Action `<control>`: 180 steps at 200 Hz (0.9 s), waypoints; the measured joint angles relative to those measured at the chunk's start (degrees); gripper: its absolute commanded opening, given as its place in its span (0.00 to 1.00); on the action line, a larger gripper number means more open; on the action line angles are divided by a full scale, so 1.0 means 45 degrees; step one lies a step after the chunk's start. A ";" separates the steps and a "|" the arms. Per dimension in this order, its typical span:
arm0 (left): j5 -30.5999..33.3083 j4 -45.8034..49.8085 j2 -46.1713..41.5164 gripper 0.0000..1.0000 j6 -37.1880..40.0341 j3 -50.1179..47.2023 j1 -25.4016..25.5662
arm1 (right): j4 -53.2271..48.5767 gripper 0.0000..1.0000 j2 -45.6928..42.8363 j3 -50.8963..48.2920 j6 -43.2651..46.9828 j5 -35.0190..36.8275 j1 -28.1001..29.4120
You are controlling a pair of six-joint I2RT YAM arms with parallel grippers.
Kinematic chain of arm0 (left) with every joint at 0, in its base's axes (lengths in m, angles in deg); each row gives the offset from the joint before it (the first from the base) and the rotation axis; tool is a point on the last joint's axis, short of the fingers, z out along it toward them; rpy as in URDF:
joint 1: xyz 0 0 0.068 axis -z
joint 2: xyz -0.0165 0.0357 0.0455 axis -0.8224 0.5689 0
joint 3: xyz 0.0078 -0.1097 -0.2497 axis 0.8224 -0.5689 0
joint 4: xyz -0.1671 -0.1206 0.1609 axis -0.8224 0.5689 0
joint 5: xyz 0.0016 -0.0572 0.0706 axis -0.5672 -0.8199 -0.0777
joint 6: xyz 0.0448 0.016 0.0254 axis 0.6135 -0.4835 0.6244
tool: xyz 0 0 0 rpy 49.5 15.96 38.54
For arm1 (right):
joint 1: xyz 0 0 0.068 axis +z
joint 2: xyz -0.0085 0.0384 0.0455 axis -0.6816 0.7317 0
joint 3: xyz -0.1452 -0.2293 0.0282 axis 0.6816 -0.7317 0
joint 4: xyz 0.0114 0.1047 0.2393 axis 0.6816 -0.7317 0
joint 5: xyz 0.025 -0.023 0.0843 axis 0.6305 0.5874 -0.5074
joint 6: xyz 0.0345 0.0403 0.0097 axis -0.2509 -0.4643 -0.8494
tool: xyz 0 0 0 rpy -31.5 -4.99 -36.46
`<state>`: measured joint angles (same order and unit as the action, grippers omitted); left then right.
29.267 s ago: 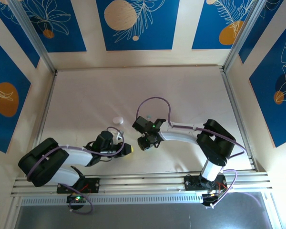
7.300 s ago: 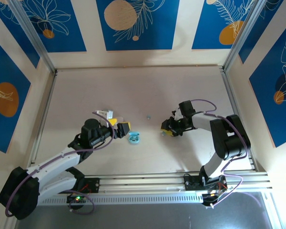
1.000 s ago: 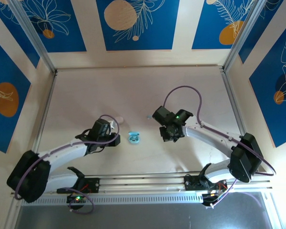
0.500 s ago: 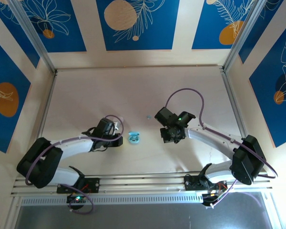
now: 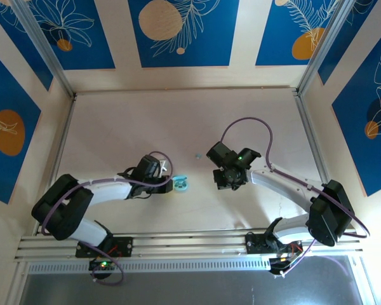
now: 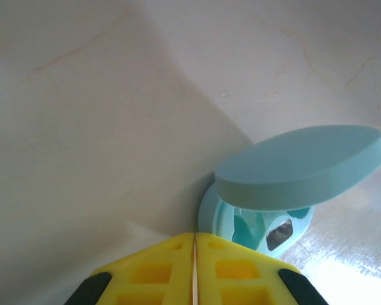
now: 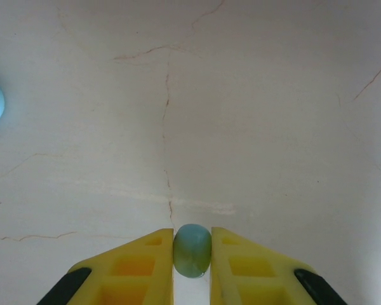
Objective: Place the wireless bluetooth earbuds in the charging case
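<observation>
Worktop [image 5: 146, 121]: lying pale beige, showing fine hairline cracks.
Wall panels [image 5: 178, 38]: showing blue fields, white leaves, orange discs.
Metal rails [image 5: 190, 244]: running along the near edge.

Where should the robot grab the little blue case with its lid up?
Probably the low base of the blue case, pinched across its sides, coming in low from the side where it gapes open. The raised lid stands at the back edge, leaving the base open from above, and might swing if squeezed.

Matt plastic charging case [image 6: 298, 166], smooth veined tabletop [image 6: 82, 127]
</observation>
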<state>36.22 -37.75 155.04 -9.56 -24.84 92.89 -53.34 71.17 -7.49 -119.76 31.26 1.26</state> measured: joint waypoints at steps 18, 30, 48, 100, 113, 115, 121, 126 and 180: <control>0.0000 -0.0131 0.0015 0.09 -0.0141 0.0000 0.0175 | 0.0005 0.18 0.0000 0.0000 0.0000 -0.0005 0.0000; -0.0005 -0.0248 0.0015 0.08 -0.0257 -0.0005 0.0282 | 0.0005 0.17 0.0005 0.0000 0.0005 -0.0015 0.0000; -0.0005 -0.0374 0.0015 0.09 -0.0389 -0.0005 0.0398 | 0.0029 0.17 0.0019 0.0000 0.0005 -0.0044 0.0000; 0.0442 0.0126 -0.1326 0.16 -0.0466 -0.0053 0.0423 | 0.0423 0.17 0.0117 0.0000 0.0063 0.0121 0.0355; 0.0651 0.0427 -0.2074 0.22 -0.0403 -0.0053 0.0393 | 0.0559 0.17 0.0321 0.0005 0.0155 0.0364 0.0675; 0.0685 0.0486 -0.2195 0.23 -0.0408 -0.0053 0.0364 | 0.0578 0.17 0.0364 0.0005 0.0160 0.0432 0.0729; 0.0763 0.0631 -0.2584 0.26 -0.0345 -0.0053 0.0301 | 0.0627 0.17 0.0500 0.0010 0.0209 0.0578 0.0889; 0.0811 0.0763 -0.2909 0.29 -0.0277 -0.0053 0.0223 | 0.0651 0.16 0.0627 0.0024 0.0277 0.0733 0.1020; 0.0695 0.1506 -0.5406 0.80 0.0330 -0.0053 -0.2147 | 0.0763 0.16 0.2176 0.0947 0.0845 0.2895 0.2696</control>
<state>39.34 -30.98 130.72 -8.08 -25.08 83.23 -49.90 80.96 -3.23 -115.96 44.28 13.39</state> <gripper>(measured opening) 0.693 0.166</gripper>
